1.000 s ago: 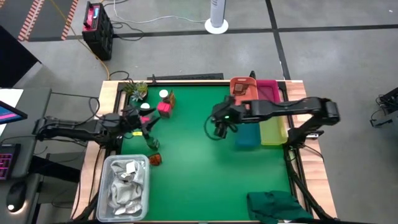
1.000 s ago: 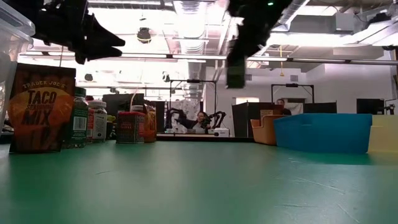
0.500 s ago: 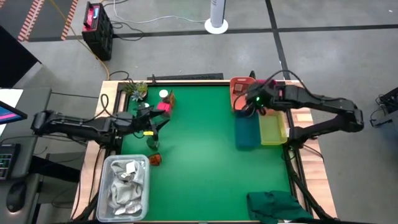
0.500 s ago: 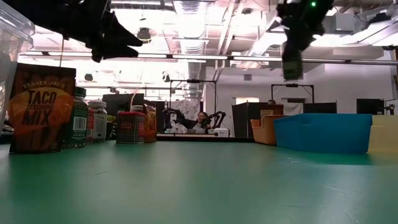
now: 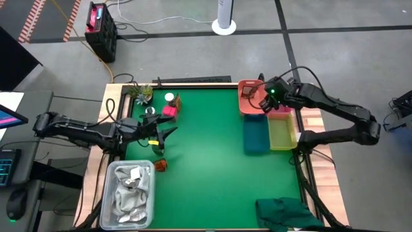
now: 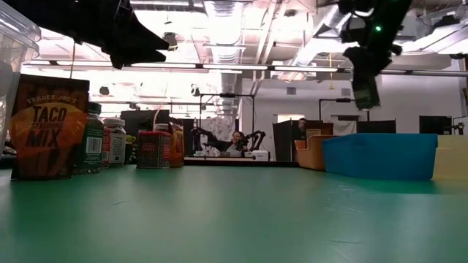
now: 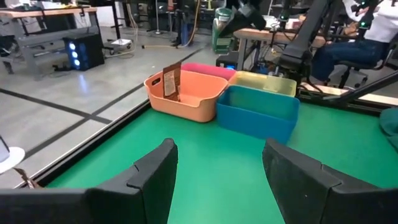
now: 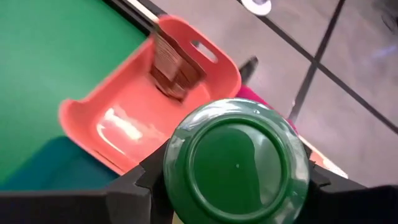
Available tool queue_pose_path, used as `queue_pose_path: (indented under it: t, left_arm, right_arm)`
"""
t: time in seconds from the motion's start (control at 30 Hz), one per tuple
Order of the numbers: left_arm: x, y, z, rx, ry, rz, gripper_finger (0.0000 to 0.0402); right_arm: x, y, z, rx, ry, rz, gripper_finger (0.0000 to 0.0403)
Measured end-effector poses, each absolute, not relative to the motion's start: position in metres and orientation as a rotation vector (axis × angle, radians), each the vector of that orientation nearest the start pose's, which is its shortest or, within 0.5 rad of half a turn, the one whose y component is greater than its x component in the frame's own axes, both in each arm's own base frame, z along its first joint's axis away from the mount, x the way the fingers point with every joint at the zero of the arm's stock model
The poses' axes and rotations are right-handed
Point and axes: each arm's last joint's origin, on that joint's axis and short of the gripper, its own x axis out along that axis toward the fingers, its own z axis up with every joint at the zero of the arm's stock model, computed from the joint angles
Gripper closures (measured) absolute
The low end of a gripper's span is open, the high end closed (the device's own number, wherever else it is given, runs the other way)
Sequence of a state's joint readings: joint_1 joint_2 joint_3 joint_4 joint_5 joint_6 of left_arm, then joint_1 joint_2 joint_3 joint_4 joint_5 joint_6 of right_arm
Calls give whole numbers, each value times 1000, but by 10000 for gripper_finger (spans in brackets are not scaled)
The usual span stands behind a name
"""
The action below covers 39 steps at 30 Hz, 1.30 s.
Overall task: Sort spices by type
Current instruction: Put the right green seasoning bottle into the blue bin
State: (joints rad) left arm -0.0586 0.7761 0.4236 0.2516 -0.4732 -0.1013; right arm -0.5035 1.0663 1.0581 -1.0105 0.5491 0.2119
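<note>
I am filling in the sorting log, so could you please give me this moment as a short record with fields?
right gripper: shut on a green-capped jar, held above the orange bin and pink bin
left gripper: open, empty, raised over the table's left side beside the unsorted spices
orange bin contents: one brown packet leaning on its wall
blue bin: nothing seen inside
taco seasoning packet: upright on the green table
clear tub: holds white rags

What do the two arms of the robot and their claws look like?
Both arms are dark, almost black, built of slim jointed segments. The left claw has two broad, flat, matte black fingers with angular edges. The right claw carries a small green light near its wrist, and thin dark cables loop over that arm.
</note>
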Motion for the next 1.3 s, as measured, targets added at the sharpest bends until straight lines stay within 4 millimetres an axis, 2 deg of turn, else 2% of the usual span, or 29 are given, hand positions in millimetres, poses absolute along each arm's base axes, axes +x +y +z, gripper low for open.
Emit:
queue_pose_path:
  t: [0.4,0.77,0.9,1.2,1.3]
  left_arm:
    - [176,3,251,-87,73,420,175]
    - [176,3,251,-81,73,427,175]
    - [176,3,250,-79,78,427,175]
    - [176,3,250,-62,85,429,175]
    - [176,3,250,-68,84,429,175]
  right_arm:
    - [120,-101,300,223,867,-1144,181]
    - [120,-128,258,278,902,-1219,181]
    - [114,-141,258,295,876,-1253,181]
    - [117,-137,259,307,857,-1207,181]
    - [124,-133,259,314,842,-1121,181]
